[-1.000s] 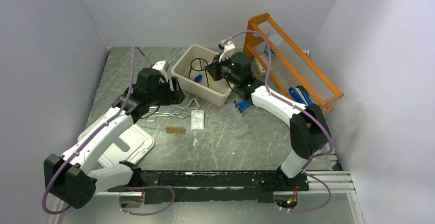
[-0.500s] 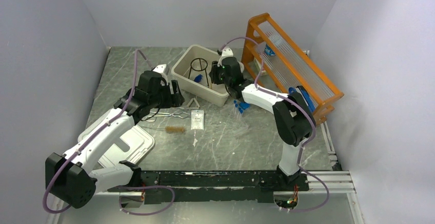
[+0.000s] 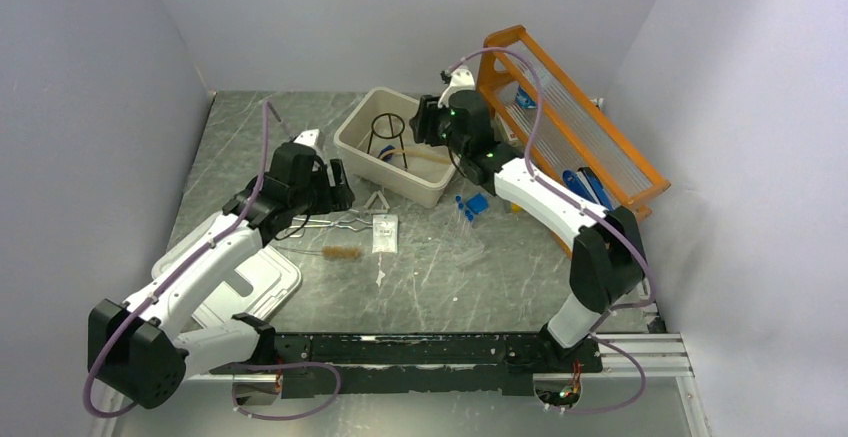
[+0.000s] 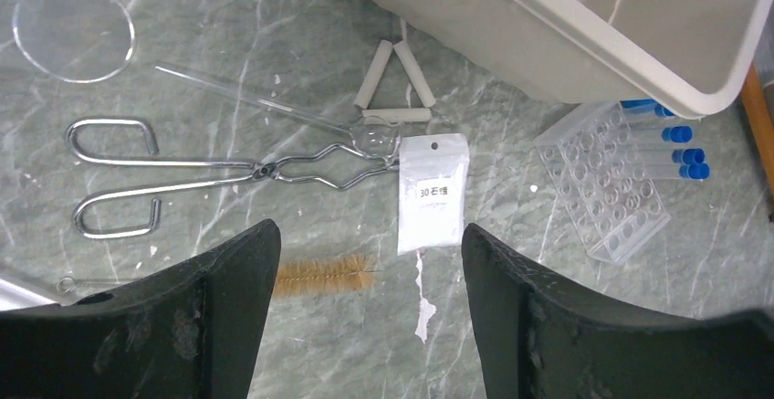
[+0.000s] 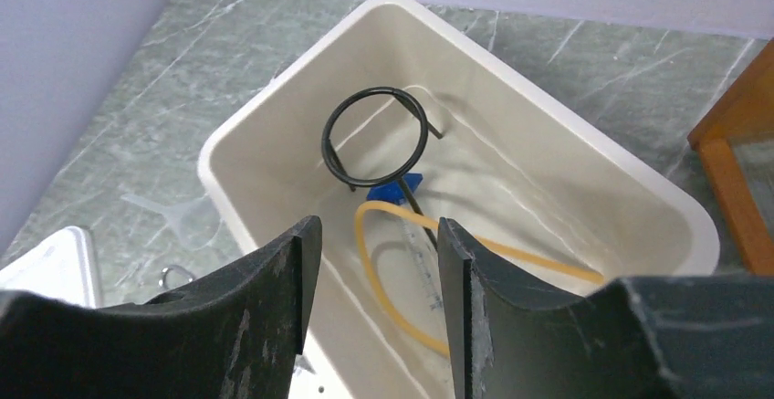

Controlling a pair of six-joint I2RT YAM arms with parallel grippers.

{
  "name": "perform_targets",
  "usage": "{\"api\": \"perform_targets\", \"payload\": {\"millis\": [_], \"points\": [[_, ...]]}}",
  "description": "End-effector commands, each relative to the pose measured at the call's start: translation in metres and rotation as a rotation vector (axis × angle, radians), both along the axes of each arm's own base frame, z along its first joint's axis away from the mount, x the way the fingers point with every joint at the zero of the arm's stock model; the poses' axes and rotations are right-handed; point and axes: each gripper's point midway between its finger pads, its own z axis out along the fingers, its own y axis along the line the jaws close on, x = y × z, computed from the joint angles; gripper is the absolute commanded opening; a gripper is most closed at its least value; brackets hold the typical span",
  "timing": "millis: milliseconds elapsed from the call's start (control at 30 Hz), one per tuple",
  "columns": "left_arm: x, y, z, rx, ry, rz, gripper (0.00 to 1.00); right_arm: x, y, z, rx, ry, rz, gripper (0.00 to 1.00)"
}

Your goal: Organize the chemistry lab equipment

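While the right tool (image 5: 376, 235) gapes empty over the tan rubber tube (image 5: 529, 255), the left tool (image 4: 368, 235) hangs wide above the brush (image 4: 324, 274).

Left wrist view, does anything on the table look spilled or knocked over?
Perhaps. The clear tube rack beside the beige tub seems to stand upright, its blue-capped tubes standing in it. White flecks lie below the white packet, possibly spilled; I can't tell what they are.

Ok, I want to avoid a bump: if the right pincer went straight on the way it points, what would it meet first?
Probably the black tripod ring in the beige tub, ahead of the open right pincer; the tan rubber tube lies lower. Depth is unclear.
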Motion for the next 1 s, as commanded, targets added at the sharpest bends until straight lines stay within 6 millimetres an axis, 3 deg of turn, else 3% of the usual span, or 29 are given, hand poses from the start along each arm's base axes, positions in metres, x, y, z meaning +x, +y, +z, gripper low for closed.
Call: {"api": "perform_targets", "payload": {"millis": [0,167,267,400,567,800,967], "points": [[-0.001,0.011,0.005,0.004,-0.034,0.073,0.76,-0.033,0.006,0.004,-0.001,0.053,0.05,0.53],[-0.003,0.026,0.005,0.014,-0.054,0.155,0.71,-0.088,0.039,-0.018,-0.084,0.108,0.194,0.53],[-0.005,0.036,0.011,0.011,-0.086,0.209,0.69,-0.123,0.058,-0.046,-0.16,0.163,0.25,0.53],[-0.006,0.047,0.026,-0.002,-0.141,0.267,0.7,-0.156,0.067,-0.088,-0.228,0.274,0.247,0.55],[-0.008,0.049,0.033,-0.029,-0.17,0.28,0.72,-0.165,0.056,-0.138,-0.238,0.419,0.119,0.62],[-0.007,0.039,0.025,-0.036,-0.138,0.238,0.72,-0.155,0.063,-0.174,-0.258,0.486,0.046,0.67],[-0.008,0.037,0.021,-0.033,-0.129,0.222,0.72,-0.161,0.069,-0.198,-0.27,0.553,0.055,0.66]]}}
